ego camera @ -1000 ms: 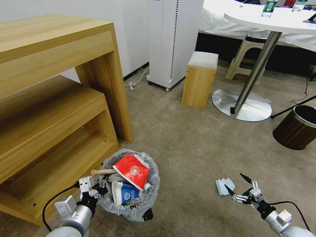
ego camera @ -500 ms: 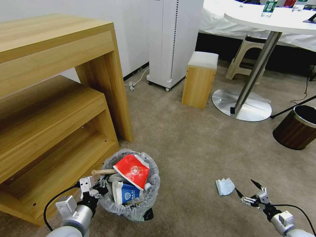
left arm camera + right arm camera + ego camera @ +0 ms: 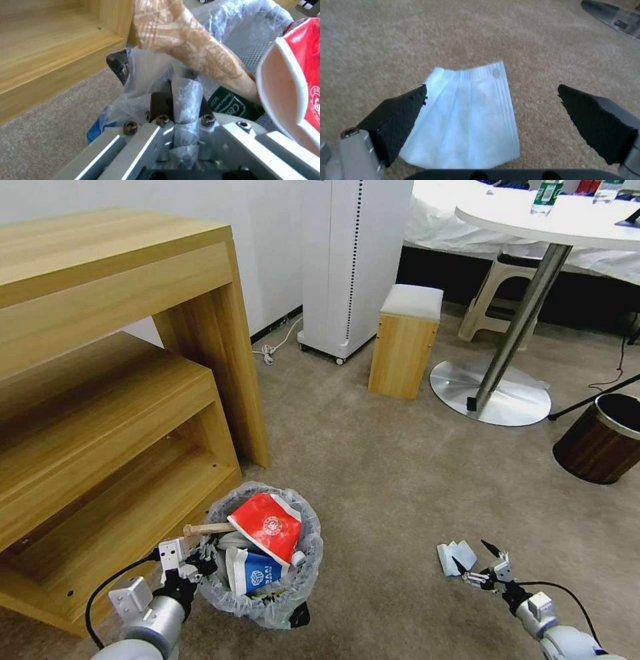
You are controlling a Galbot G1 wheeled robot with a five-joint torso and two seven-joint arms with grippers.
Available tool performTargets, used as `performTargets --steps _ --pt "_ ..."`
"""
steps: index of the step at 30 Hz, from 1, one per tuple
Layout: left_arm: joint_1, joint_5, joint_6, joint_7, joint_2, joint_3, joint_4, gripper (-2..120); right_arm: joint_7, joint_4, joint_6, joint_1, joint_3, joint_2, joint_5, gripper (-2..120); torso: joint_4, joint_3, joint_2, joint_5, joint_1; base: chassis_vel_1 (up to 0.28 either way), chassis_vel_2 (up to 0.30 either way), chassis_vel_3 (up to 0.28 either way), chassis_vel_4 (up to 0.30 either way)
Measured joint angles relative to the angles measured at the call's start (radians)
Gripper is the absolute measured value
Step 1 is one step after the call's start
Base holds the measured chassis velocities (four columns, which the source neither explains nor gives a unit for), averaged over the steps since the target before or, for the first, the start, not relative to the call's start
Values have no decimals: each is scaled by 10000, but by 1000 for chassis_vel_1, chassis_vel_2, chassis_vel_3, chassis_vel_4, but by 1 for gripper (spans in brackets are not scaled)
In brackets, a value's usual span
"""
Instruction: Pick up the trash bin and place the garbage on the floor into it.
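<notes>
The small round black trash bin with the frilly translucent plastic liner (image 3: pixel 263 607) is parked on the beige short-pile carpet (image 3: pixel 373 473) at the near left, right beside the bottom corner of a big light-wood shelf unit (image 3: pixel 113 400), so that side is pretty boxed in. It's stuffed already: a red-and-white paper carton (image 3: pixel 268 525), a blue-and-white carton (image 3: pixel 253 575), a green-label bottle (image 3: pixel 230 106) and a wooden stick (image 3: pixel 208 528) poking out over the left rim can all be made out. The left gripper (image 3: pixel 200 565) is clamped tight onto the bin's left rim, with liner plastic bunched between the pinched fingers in the left wrist view. Over on the near right, a pale blue pleated face mask (image 3: pixel 456 557) is lying flat on the carpet, well apart from the bin. The right gripper (image 3: pixel 475 563) is held low just at the mask's near-right edge, spread wide with nothing in it; in the right wrist view one black textured fingertip (image 3: pixel 403 110) overlaps the mask's edge and the other is out over bare carpet. Nothing is sat between mask and bin. Farther back a white tower appliance (image 3: pixel 350 260), a small wooden stool with a white cushion (image 3: pixel 405 340) and a round white table on a steel pedestal (image 3: pixel 520 323) can be seen, and a dark brown metal-rimmed cylinder bin (image 3: pixel 600 439) is off to the far right.
</notes>
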Motion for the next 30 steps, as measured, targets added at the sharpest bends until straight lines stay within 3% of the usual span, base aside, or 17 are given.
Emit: performTargets --steps 7,12,14,20,22,23,30 --pt "47 -10 -1 -11 -23 12 -28 1 -251 -1214 197 565 -9 556 -389 93 1 0 0 0 0 0 0 0 0" --pt "163 -29 -5 -18 -52 13 -214 1 -825 -2378 624 1084 328 1186 -1012 75 3 0 -1 1 0 0 0 0 0" --pt "167 -34 -5 -22 -52 12 -225 1 -865 -2440 643 1104 351 1237 -1056 72 3 0 0 3 0 0 0 0 0" --pt "127 -50 -23 -37 -122 46 -248 1 -946 -2473 677 1121 447 1437 -1289 44 1 0 0 2 0 0 0 0 0" --pt "119 -49 -28 -37 -130 57 -248 1 -952 -2472 678 1122 464 1436 -1340 43 1 0 0 1 0 0 0 0 0" --pt "92 -49 -31 -36 -136 66 -249 1 -988 -2409 679 1105 530 1407 -1392 34 2 0 0 1 0 0 0 0 0" --pt "56 -55 -33 -37 -130 60 -256 1 -1310 -2101 682 910 748 1205 -1386 12 2 0 0 2 0 0 0 0 0"
